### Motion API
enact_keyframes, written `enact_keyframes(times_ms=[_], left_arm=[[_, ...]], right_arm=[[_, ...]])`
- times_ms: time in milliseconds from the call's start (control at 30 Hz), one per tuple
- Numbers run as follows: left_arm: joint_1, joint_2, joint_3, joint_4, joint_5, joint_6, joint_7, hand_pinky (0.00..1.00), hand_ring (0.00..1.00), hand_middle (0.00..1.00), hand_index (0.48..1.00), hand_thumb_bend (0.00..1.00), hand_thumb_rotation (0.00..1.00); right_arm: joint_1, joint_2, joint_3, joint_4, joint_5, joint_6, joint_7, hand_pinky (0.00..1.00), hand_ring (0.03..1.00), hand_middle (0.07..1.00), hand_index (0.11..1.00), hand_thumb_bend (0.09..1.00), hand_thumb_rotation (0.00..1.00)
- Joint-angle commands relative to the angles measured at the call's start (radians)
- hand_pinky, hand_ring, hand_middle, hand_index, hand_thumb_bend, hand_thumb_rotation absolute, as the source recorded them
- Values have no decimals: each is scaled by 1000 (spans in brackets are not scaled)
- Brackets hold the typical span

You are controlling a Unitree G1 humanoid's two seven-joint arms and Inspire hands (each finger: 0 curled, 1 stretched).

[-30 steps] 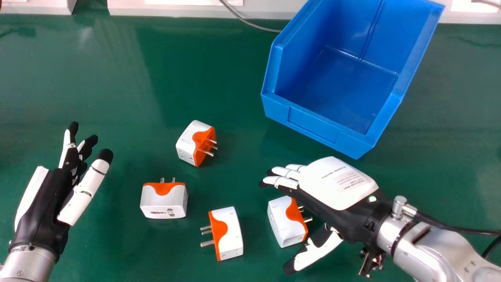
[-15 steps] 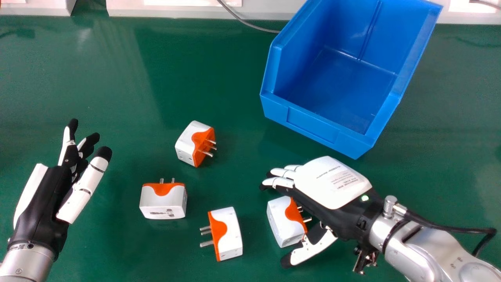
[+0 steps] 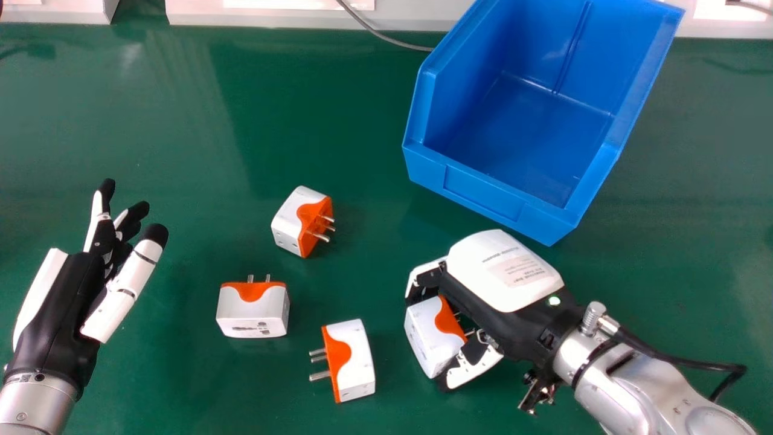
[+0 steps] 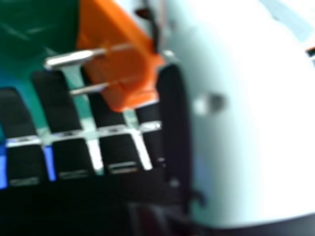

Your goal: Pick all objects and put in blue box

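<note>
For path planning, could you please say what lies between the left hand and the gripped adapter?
In the head view: one adapter nearer the left hand, another nearer the gripped one.

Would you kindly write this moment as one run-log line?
right hand: curled round rightmost plug adapter | left hand: open | three other adapters: on green table | blue box: beyond right hand

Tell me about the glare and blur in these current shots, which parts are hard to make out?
Head view: mostly crisp, pale sheen on the green table. Right hand view: blurred throughout, with the thumb washed out toward white and the area below the fingers nearly black.
</note>
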State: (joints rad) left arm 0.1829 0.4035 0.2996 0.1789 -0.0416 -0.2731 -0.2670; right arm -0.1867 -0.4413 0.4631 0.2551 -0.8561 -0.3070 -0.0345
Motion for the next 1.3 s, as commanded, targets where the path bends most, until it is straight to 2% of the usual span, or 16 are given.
enact_keyframes(times_ms=[0,33,167,233,400,500,633,733,800,867,933,1033,1133,1200,1233,1267], left_arm=[[-1,16,10,-16,-12,-16,-3,991,975,964,936,421,824],[-1,15,11,-19,-9,-11,1,988,975,964,935,427,827],[-3,15,9,-19,-12,-9,-2,986,975,966,935,420,825],[-5,16,9,-21,-8,-3,2,971,969,961,934,420,825],[-8,17,7,-18,-11,-5,-3,999,979,964,934,434,824],[-11,16,7,-18,-14,0,-4,994,977,964,933,436,821],[-15,20,5,-17,-7,7,-2,1000,980,965,934,439,841],[-22,20,5,-11,-16,7,-10,1000,982,967,935,428,843],[-26,17,6,-9,-25,9,-14,1000,981,966,933,428,825],[-27,16,6,-8,-22,7,-13,995,976,964,932,435,829],[-28,18,6,-4,-17,1,-12,981,970,959,930,422,831],[-28,19,5,-5,-15,2,-12,979,971,961,935,406,837],[-27,19,7,-4,-22,-1,-19,997,983,969,936,439,849],[-27,16,9,-3,-27,-1,-19,997,982,971,936,439,850],[-27,14,9,-5,-30,3,-19,994,980,970,934,432,849],[-27,12,10,-7,-33,6,-20,994,979,969,933,421,846]], right_arm=[[-2,-4,0,17,10,10,14,133,172,239,471,486,152],[-2,-4,1,16,8,12,11,137,176,244,470,486,152],[12,4,-6,-11,35,25,17,132,172,240,470,486,152],[26,6,-7,-54,35,42,26,116,157,225,469,487,150],[66,35,-18,-267,16,166,115,122,176,243,470,484,153],[55,56,-23,-351,-16,205,113,108,158,228,470,488,147],[4,99,-47,-461,-45,300,183,110,170,259,475,488,142],[-59,134,-73,-499,-82,377,208,89,145,226,471,488,140],[-115,149,-88,-489,-108,425,221,91,150,230,471,487,143],[-180,159,-101,-461,-135,476,237,124,198,293,476,485,146],[-247,163,-111,-420,-164,525,243,134,210,302,477,485,147],[-348,167,-125,-338,-192,589,242,187,277,366,481,486,143],[-440,147,-124,-248,-201,611,244,200,293,398,484,491,136],[-496,142,-120,-187,-204,638,255,175,250,452,485,515,35],[-522,141,-116,-156,-209,652,258,172,243,461,484,521,18],[-543,142,-110,-128,-213,663,254,182,258,434,502,519,9]])
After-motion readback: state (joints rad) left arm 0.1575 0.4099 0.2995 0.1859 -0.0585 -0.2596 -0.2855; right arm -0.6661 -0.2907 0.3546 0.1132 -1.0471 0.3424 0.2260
